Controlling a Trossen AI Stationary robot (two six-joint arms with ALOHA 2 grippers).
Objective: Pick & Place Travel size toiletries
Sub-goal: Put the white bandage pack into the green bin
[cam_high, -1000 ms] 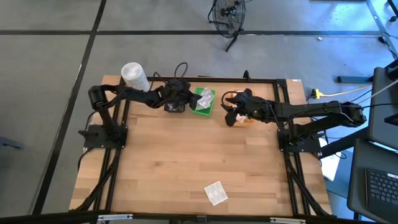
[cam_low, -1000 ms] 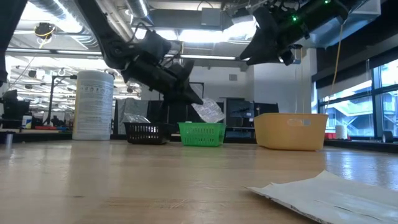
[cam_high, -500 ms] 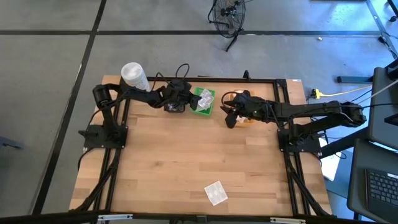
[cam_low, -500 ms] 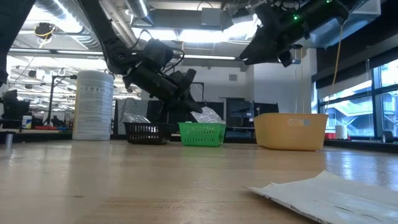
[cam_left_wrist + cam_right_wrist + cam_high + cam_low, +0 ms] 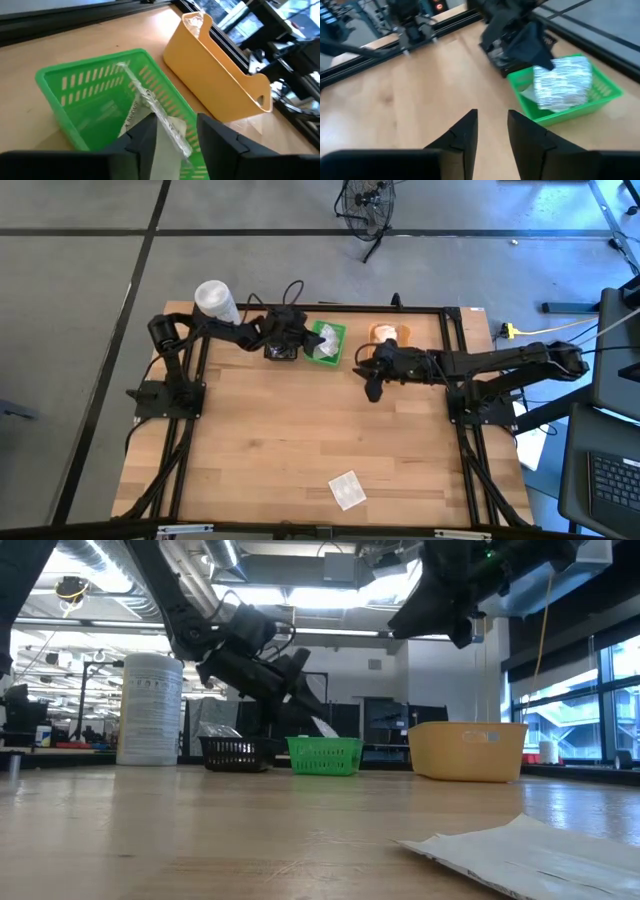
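One sachet (image 5: 150, 107) is dropping from the left gripper's (image 5: 172, 135) parted jaws into the green tray (image 5: 60, 82); leaning on the rim, it could be tipping out. Right gripper (image 5: 492, 132), part-open and empty, is hovering over the desk (image 5: 300, 440).

Bright ceiling strips glare in the low view; the right wrist view is motion-blurred.

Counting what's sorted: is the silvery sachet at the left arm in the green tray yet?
Partly: sachet stands tilted inside the green tray.
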